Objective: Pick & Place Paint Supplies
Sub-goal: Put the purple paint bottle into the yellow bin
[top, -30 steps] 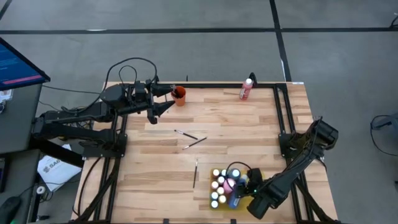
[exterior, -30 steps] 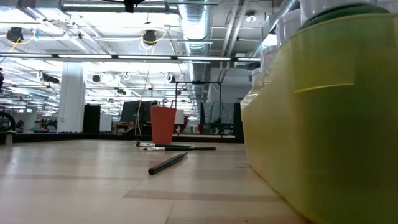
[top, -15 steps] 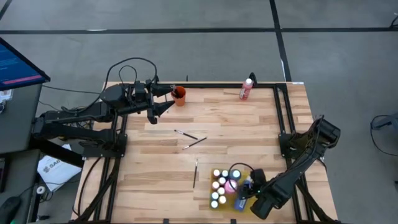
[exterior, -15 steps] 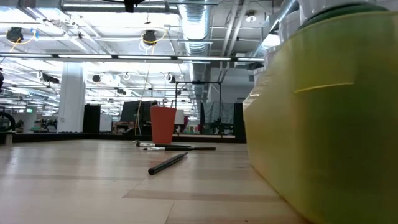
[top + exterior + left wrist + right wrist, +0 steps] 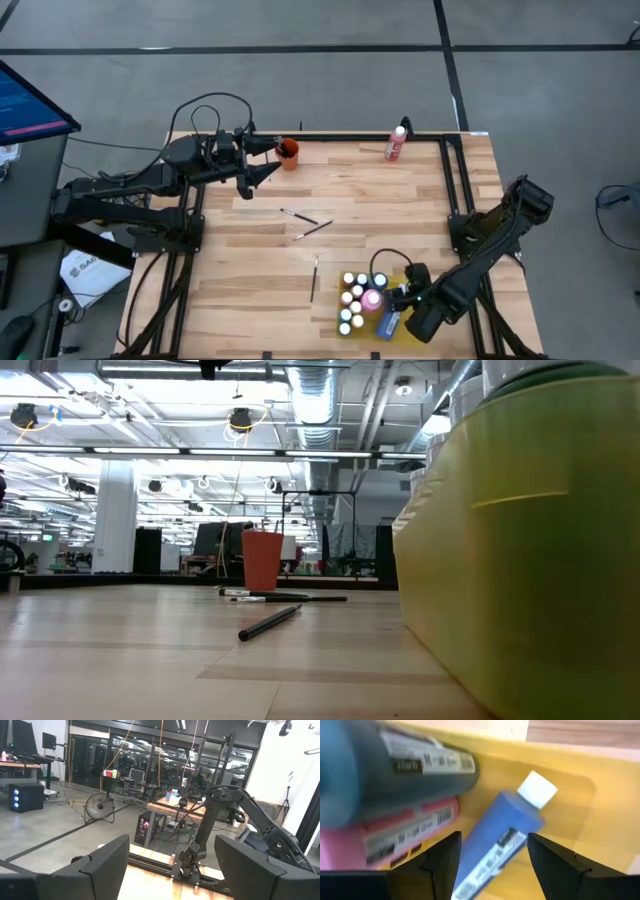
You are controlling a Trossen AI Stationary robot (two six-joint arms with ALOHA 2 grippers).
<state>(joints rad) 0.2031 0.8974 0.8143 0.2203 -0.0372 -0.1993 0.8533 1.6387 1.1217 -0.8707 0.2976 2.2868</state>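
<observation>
Right end effector [image 5: 403, 297] open over the blue bottle [image 5: 502, 840], which lies tilted in the yellow tray [image 5: 560, 825]. Left end effector [image 5: 268, 160] open beside the orange cup [image 5: 289, 152].

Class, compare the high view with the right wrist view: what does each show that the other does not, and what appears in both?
Only the high view shows the left end effector beside the orange cup, a pink bottle standing at the table's far edge, and three paintbrushes loose on the wood. Only the right wrist view shows the printed labels on the bottles. Both show the blue bottle lying on its side in the yellow tray, with the open right end effector over it.
</observation>
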